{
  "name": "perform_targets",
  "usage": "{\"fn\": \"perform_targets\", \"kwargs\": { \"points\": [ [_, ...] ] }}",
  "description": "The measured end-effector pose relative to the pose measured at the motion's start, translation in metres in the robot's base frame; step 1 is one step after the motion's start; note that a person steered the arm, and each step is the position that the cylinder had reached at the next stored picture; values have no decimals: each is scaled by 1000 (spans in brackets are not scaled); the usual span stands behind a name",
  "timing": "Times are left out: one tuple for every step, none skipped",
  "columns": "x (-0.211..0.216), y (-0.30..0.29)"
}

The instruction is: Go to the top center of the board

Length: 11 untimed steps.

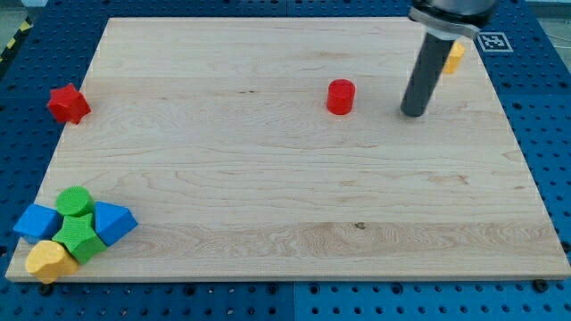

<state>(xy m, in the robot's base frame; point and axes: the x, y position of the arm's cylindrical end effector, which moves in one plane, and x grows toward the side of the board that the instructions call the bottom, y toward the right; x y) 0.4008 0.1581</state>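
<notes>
The wooden board [294,205] is laid flat on a blue pegboard, mostly bare, so free sliding is allowed. No pincer is fitted, so nothing is gripped; only a dark rod is carried, and my tip [412,113] is set down right of the red cylinder [340,96], apart from it. The goal, the board's top centre, lies up-left of the tip. A cluster of blue, green and yellow blocks [73,232] is parked at the bottom-left corner; a red star [68,103] sits across the left edge; a yellow block [454,57] is partly hidden behind the rod.

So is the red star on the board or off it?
Half off: the red star sits across the board's left edge.
</notes>
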Motion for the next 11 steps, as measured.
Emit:
{"fn": "perform_targets", "kwargs": {
  "points": [
    [4,-47],
    [5,-93],
    [5,-138],
    [5,-180],
    [6,-213],
    [10,-243],
    [-22,-253],
    [-75,-253],
    [-124,-253],
    [-171,-253],
    [-190,-236]
  ]
}}
